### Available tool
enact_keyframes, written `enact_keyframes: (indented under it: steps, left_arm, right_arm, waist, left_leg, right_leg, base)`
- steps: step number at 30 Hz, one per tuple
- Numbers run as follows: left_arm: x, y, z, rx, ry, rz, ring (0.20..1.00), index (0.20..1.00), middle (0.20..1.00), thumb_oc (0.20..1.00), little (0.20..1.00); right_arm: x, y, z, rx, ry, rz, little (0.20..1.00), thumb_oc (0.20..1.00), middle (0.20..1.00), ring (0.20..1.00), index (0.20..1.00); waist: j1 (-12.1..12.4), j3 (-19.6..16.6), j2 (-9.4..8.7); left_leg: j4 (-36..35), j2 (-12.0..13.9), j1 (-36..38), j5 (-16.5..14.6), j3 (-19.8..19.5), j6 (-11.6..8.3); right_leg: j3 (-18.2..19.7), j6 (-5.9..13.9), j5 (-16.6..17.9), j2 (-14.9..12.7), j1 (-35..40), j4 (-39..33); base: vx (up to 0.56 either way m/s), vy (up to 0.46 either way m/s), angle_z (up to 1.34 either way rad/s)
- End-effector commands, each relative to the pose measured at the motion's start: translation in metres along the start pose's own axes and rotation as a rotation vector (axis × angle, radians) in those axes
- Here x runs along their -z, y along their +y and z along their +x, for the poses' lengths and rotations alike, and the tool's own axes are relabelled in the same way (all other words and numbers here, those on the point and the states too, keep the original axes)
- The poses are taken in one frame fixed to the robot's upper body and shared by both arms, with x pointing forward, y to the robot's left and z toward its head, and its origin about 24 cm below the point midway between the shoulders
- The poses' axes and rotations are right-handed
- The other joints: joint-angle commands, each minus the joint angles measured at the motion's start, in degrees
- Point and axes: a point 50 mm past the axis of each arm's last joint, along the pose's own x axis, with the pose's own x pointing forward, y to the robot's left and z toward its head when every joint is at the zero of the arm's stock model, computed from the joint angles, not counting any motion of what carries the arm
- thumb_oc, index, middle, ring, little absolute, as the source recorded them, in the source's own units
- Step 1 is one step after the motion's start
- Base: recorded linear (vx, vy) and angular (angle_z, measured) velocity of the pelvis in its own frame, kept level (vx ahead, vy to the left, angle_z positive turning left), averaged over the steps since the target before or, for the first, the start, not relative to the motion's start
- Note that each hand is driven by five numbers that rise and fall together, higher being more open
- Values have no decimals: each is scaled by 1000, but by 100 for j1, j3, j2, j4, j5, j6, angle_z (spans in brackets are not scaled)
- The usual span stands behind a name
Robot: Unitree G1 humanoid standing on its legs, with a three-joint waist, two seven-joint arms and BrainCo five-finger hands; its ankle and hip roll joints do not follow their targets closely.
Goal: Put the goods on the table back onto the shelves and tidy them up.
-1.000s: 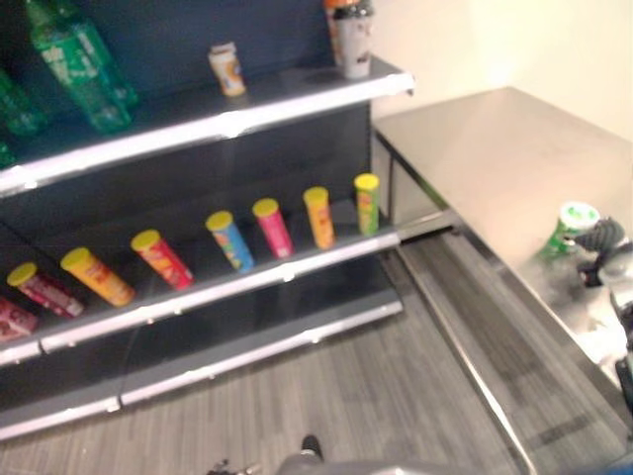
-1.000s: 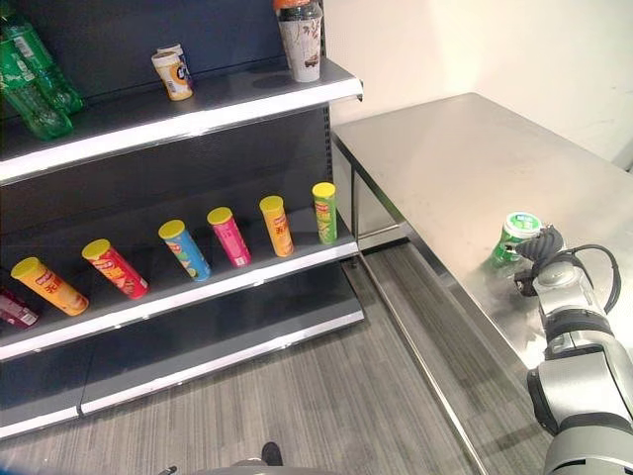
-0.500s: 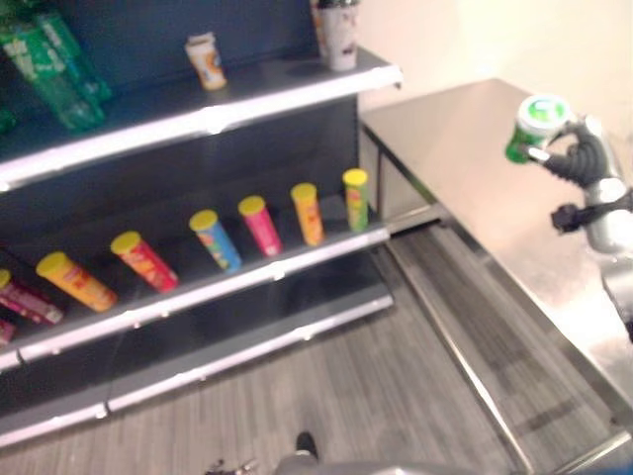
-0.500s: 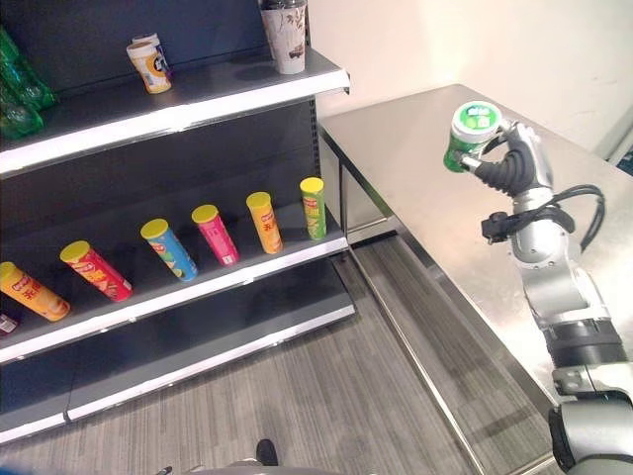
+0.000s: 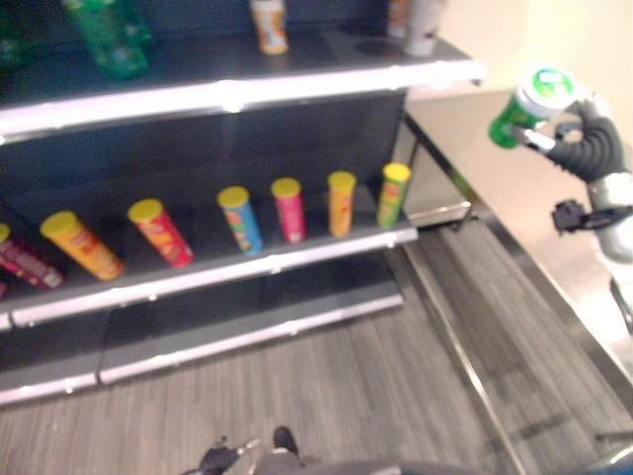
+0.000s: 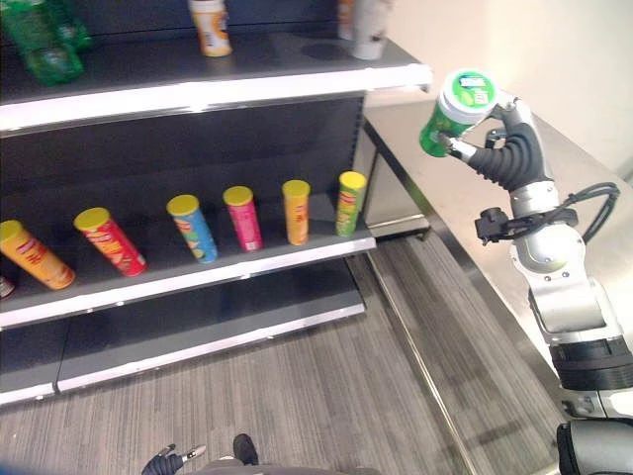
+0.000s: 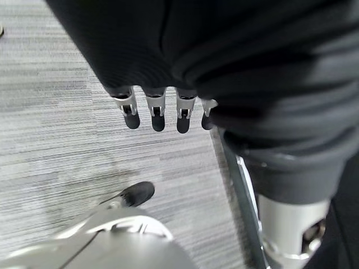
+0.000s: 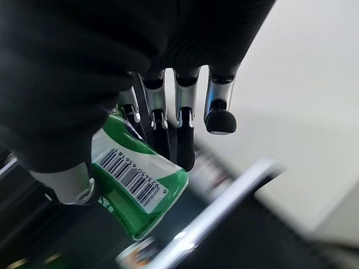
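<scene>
My right hand (image 6: 509, 148) is raised above the steel table (image 6: 593, 213), shut on a green can with a white lid (image 6: 453, 109). It holds the can tilted, level with the right end of the upper shelf (image 6: 213, 84) and just to its right. In the right wrist view the fingers (image 8: 168, 134) curl round the green can (image 8: 134, 188). The left hand (image 7: 162, 109) hangs over the floor with relaxed fingers. On the middle shelf (image 6: 188, 277) stands a row of several tube cans (image 6: 242, 216), yellow lids up.
Green bottles (image 6: 40, 40), an orange cup (image 6: 211, 25) and a pale cup (image 6: 369, 25) stand on the upper shelf. A lower shelf (image 6: 198, 341) runs near the grey floor (image 6: 297, 396). The table's edge borders the shelf unit's right side.
The right hand lifted the green can off the table and carried it up toward the upper shelf's right end. The camera shifted, so the shelves sit further right in view.
</scene>
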Motion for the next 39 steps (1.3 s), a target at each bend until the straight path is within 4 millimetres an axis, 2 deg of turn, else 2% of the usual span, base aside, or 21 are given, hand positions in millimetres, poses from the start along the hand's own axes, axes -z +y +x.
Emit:
enact_keyframes:
  steps: [1, 3, 4, 5, 8, 9, 11, 14, 15, 18, 19, 20, 23, 31, 39]
  left_arm:
    - [-13, 16, 2, -36, -45, 81, 1000, 1000, 1000, 1000, 1000]
    - [-18, 22, 3, -45, -56, 95, 1000, 1000, 1000, 1000, 1000]
    - [-18, 22, 3, -44, -56, 93, 1000, 1000, 1000, 1000, 1000]
    - [-23, 23, 4, -31, -69, 113, 1000, 1000, 1000, 1000, 1000]
    - [-26, 21, 5, -17, -77, 130, 1000, 1000, 1000, 1000, 1000]
    - [-31, 21, 5, -19, -87, 129, 1000, 1000, 1000, 1000, 1000]
    - [-30, 23, 5, -16, -88, 136, 1000, 1000, 1000, 1000, 1000]
    - [-27, 18, 5, -3, -76, 131, 1000, 1000, 1000, 1000, 1000]
    - [-24, 13, 4, 12, -72, 124, 1000, 1000, 1000, 1000, 1000]
    - [-20, 7, 4, 31, -67, 118, 1000, 1000, 1000, 1000, 1000]
    - [-20, 6, 4, 31, -67, 117, 1000, 1000, 1000, 1000, 1000]
    - [-21, 6, 4, 38, -62, 122, 1000, 1000, 1000, 1000, 1000]
    - [-22, 8, 5, 36, -56, 131, 1000, 1000, 1000, 1000, 1000]
    - [-20, 10, 5, 33, -38, 135, 1000, 1000, 1000, 1000, 1000]
    - [-18, 10, 5, 32, -25, 146, 1000, 1000, 1000, 1000, 1000]
  right_arm:
    - [-38, -37, 35, 75, -161, -11, 200, 200, 200, 200, 200]
    - [-44, -40, 44, 72, -182, -15, 200, 200, 200, 200, 200]
    - [-44, -40, 45, 70, -184, -15, 200, 200, 200, 200, 200]
    - [-47, -40, 51, 41, -186, -22, 200, 200, 200, 200, 200]
    - [-47, -43, 62, 43, -170, -2, 200, 200, 200, 200, 200]
    - [-40, -40, 64, 38, -144, 15, 200, 200, 200, 200, 200]
    - [-43, -47, 66, 48, -146, -8, 200, 200, 200, 200, 200]
    - [-33, -46, 70, 47, -94, 8, 200, 200, 200, 200, 200]
    - [-19, -42, 72, 27, -32, 38, 200, 200, 200, 200, 200]
    - [2, -37, 74, 22, 67, 91, 200, 200, 200, 200, 200]
    - [2, -37, 74, 21, 67, 91, 200, 200, 200, 200, 200]
    - [11, -32, 76, 11, 113, 108, 200, 200, 200, 200, 200]
    - [22, -26, 77, 3, 175, 120, 200, 200, 200, 200, 200]
    - [42, -21, 80, 12, 294, 91, 200, 200, 200, 200, 200]
    - [43, -20, 85, 7, 321, 58, 200, 200, 200, 200, 200]
  waist:
    - [219, -17, 10]
    - [212, -22, 14]
    - [203, -19, 25]
    - [172, -6, 42]
    - [116, 21, 86]
    - [99, 43, 90]
    - [83, 42, 67]
    - [107, 25, 8]
    - [154, -111, -20]
    - [193, -174, -26]
    - [187, -171, -23]
    - [210, -191, -14]
    - [205, -235, 13]
    - [229, -310, 58]
    - [211, -358, 76]
  left_leg:
    - [43, 348, 432, -473, 45, -657]
    - [12, 336, 409, -499, -76, -636]
    - [14, 340, 408, -500, -75, -638]
    - [11, 325, 366, -523, -275, -631]
    - [11, 251, 380, -574, -550, -604]
    - [11, 232, 358, -587, -632, -605]
    - [18, 182, 386, -605, -729, -607]
    - [81, 139, 430, -614, -807, -618]
    - [58, 162, 469, -617, -743, -643]
    - [61, 198, 527, -619, -776, -675]
    - [61, 199, 529, -619, -780, -676]
    - [59, 217, 549, -608, -780, -698]
    - [46, 256, 595, -602, -770, -737]
    - [48, 338, 660, -558, -750, -812]
    - [43, 379, 726, -541, -722, -841]
  right_leg:
    - [491, 368, 283, -351, -832, 609]
    - [895, 350, 133, -124, -935, 584]
    - [896, 347, 130, -120, -937, 587]
    - [1378, 297, -208, 299, -1044, 314]
    - [1882, 252, -187, 652, -1226, -142]
    - [1988, 236, -98, 673, -1389, -292]
    - [2015, 241, -105, 639, -1275, -486]
    - [1914, 244, -56, 607, -1096, -564]
    - [1758, 256, 4, 616, -907, -766]
    - [1598, 241, 2, 663, -662, -947]
    - [1594, 240, 3, 664, -655, -952]
    - [1533, 227, -18, 681, -583, -992]
    - [1462, 208, -48, 712, -480, -1058]
    - [1325, 152, -114, 753, -305, -1120]
    - [1273, 119, -139, 790, -218, -1149]
  base:
    - [-50, 75, 45]
    - [4, 56, 72]
    - [68, 30, 74]
    - [85, 13, 50]
    - [83, -11, 47]
    - [36, -19, 59]
    - [46, 8, 80]
    - [65, -51, 70]
    - [117, -105, 22]
    - [74, -85, 10]
    - [40, -71, 10]
    - [36, -48, 6]
    - [33, -43, 11]
    - [23, -40, 7]
    - [3, -5, 0]
